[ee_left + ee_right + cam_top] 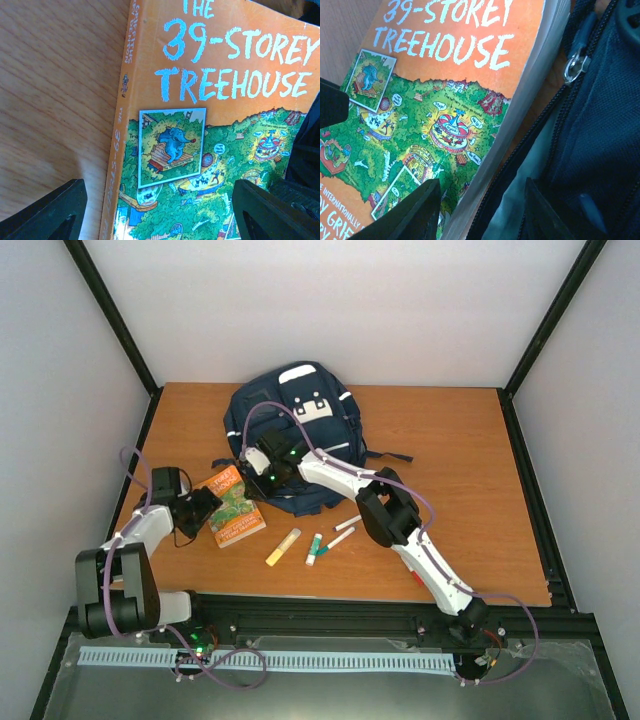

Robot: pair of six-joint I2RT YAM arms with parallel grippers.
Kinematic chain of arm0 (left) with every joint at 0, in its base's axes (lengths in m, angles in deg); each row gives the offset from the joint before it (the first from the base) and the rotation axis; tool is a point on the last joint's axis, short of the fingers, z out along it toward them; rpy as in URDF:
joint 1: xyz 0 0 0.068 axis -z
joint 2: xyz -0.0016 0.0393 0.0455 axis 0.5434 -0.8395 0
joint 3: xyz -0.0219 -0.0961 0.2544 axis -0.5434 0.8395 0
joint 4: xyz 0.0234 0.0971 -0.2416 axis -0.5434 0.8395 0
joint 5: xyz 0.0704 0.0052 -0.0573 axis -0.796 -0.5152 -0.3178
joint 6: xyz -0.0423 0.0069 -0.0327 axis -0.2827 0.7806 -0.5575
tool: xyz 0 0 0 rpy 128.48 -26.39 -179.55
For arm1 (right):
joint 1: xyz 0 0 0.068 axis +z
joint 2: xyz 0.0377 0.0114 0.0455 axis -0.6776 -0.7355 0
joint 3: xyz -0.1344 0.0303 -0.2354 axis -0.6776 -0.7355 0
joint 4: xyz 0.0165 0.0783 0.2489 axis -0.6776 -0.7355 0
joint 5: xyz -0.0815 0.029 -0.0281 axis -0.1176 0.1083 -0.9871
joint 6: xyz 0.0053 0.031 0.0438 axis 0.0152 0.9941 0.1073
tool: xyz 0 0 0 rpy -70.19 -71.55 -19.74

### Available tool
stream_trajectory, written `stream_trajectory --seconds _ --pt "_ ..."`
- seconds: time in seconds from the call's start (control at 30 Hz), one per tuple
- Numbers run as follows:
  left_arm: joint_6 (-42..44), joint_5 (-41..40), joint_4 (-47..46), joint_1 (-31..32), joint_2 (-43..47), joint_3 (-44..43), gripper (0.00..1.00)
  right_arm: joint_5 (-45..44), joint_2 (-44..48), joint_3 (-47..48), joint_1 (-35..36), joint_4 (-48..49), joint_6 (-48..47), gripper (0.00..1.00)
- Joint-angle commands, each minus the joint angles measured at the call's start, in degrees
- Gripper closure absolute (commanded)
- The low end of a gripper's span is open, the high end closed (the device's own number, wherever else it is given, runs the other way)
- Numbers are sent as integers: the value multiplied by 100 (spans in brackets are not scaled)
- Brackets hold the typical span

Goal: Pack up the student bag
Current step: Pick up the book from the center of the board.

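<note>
— "Looking at the left claw (157,210), was it gripping the book (210,125)?"

— "No. It was released, fingers spread: one over the bare worktop (55,100), the other above the cover, with the spine between them."

— "And the right claw (480,205)?"

— "Released too, and empty. It straddled the book's page edge and the open zip of the student bag (600,130), which lay under one finger and beyond it."

— "The risk?"

— "I'd say the book could butt the bag's soft rim and fold the opening shut, or the spine could slip from a shallow pinch."
</note>
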Motion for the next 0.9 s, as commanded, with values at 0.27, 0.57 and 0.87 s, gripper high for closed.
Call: stream_trajectory --seconds 0.27,0.57,0.87 --pt "208 -203 335 16 408 -89 17 302 1278 -713 -43 -165 275 52" --pt "383 -114 381 11 591 -206 15 599 1845 -2418 265 103 124 63" --pt "376 -92 338 14 487 -202 14 39 1145 -1714 260 -125 236 51"
